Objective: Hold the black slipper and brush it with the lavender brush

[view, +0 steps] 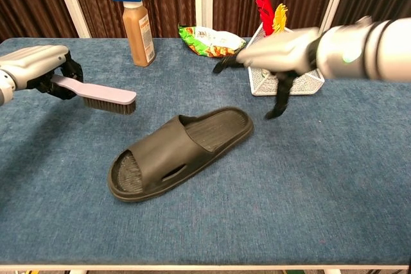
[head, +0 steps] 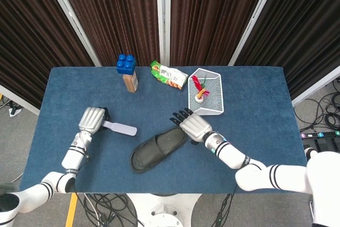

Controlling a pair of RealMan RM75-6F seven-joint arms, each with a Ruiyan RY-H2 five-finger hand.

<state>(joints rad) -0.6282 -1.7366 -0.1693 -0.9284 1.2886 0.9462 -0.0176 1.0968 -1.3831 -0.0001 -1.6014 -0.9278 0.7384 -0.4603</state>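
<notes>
Blue cloth table (head: 255, 94); dark curtains (head: 122, 9); left hand (head: 91, 119) grips brush (head: 120, 128); right hand (head: 194, 126) released.

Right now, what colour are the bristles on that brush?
Dark grey to black, under a lavender back. The brush shows its bristles best in the chest view.
</notes>
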